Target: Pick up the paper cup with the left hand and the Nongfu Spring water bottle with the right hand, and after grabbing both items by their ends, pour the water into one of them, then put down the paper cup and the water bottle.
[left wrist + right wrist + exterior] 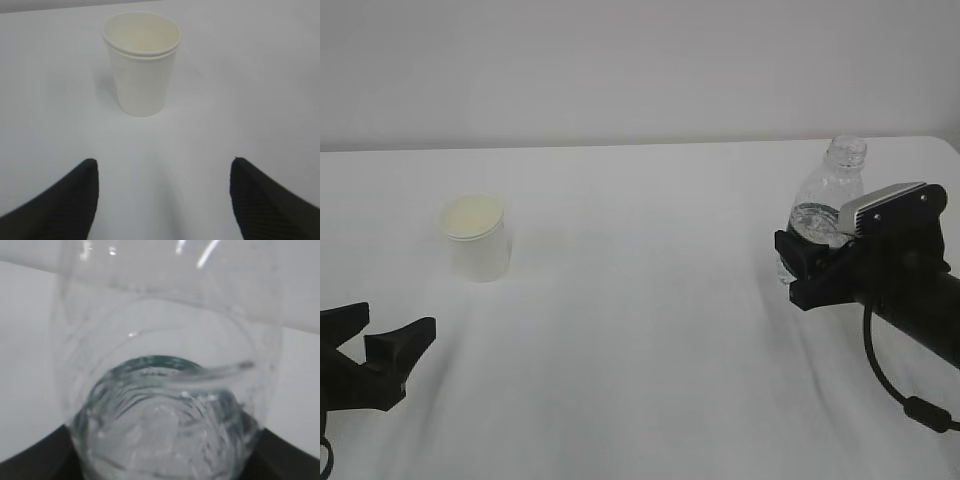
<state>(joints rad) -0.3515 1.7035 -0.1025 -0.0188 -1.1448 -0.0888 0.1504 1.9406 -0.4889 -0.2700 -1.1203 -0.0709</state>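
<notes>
Two task items stand apart on a white table (640, 300): the paper cup (477, 237), white, tapered, with a rolled rim and creamy inside, at left, and the Nongfu Spring water bottle (825, 200), clear, ribbed and capless, at right. The right hand (798, 262) has its fingers clamped around the bottle's lower body, where water (165, 425) shows. The left hand (382, 338) sits spread wide, short of the cup.
</notes>
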